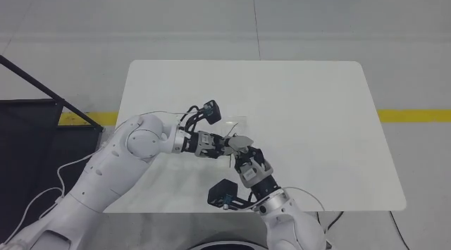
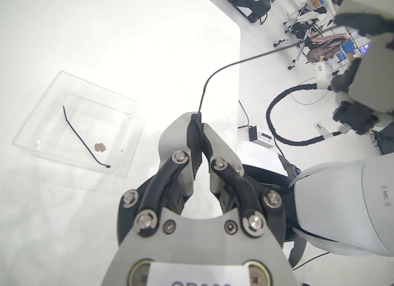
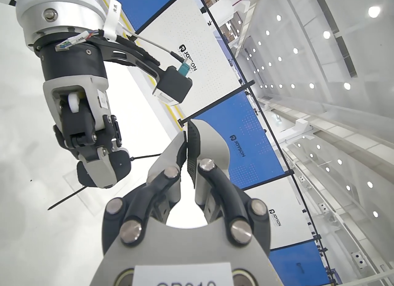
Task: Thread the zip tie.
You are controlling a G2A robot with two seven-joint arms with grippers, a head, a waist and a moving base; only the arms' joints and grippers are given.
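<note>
A black zip tie (image 2: 246, 59) runs in a curve between my two grippers, held up over the white table. My left gripper (image 2: 197, 129) is shut on one part of the strap, and the strap rises out of its fingertips. Seen from the right wrist, the left gripper (image 3: 103, 165) has the pointed tail (image 3: 66, 198) sticking out behind it. My right gripper (image 3: 186, 141) is shut on the other end. The grippers (image 1: 238, 146) are close together near the table's front middle.
A clear shallow tray (image 2: 40, 109) lies on the table (image 1: 317, 109) just beyond the grippers. In it are a second black zip tie (image 2: 81, 141) and a small brown scrap (image 2: 100, 147). The table's rounded corner (image 2: 235, 30) is to one side.
</note>
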